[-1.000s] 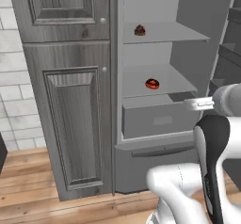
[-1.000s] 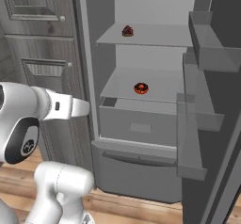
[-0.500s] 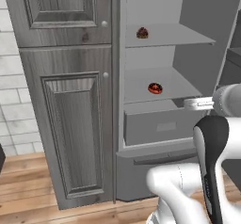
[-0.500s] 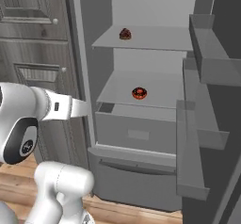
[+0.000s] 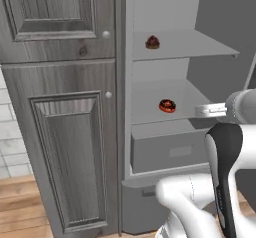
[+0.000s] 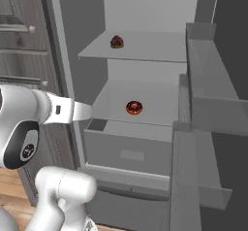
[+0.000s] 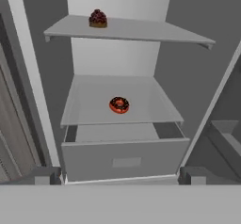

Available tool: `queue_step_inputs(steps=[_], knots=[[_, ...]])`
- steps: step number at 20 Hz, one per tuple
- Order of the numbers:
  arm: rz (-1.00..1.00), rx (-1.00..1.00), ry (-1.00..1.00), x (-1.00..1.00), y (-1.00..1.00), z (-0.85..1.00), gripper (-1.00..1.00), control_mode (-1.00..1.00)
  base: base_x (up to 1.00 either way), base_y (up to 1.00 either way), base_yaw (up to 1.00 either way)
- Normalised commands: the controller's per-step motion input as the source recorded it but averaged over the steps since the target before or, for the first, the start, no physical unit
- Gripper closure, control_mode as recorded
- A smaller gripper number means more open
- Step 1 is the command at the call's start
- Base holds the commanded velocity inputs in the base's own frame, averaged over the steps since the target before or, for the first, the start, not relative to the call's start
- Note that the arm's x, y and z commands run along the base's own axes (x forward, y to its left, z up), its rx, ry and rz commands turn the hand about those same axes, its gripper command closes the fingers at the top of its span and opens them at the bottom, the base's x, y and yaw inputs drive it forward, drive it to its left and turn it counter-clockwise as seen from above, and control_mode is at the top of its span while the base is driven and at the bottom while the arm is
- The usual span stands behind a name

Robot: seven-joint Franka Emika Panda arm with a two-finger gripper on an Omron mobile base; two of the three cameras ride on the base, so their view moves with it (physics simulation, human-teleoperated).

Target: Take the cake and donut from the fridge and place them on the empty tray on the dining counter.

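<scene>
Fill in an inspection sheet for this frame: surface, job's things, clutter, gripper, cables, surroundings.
Surface: the fridge stands open, with two pale grey shelves above a drawer.
Job's things: the cake sits on the upper shelf, left of centre in the hand view; the donut lies flat on the lower shelf, near its front edge. Both are untouched.
Clutter: nothing seen on the shelves besides these two.
Gripper: the gripper is open and empty, in front of the fridge at about shelf height, clear of both items.
Cables: nothing seen.
Surroundings: a grey wood-panelled cabinet stands left of the fridge; the fridge door with its bins hangs open on the right; wooden floor below.
</scene>
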Motion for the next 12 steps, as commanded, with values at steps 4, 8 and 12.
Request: queue_step_inputs(steps=[4, 8, 12], knots=[[0.0, 0.0, 0.0, 0.0, 0.0, 0.0, -1.0, 1.0, 0.6, -0.38, 0.0], [0.0, 0.0, 0.0, 0.0, 0.0, 0.0, -1.0, 1.0, 0.54, -0.31, 0.0], [0.0, 0.0, 0.0, 0.0, 0.0, 0.0, -1.0, 1.0, 0.46, -0.17, 0.0]])
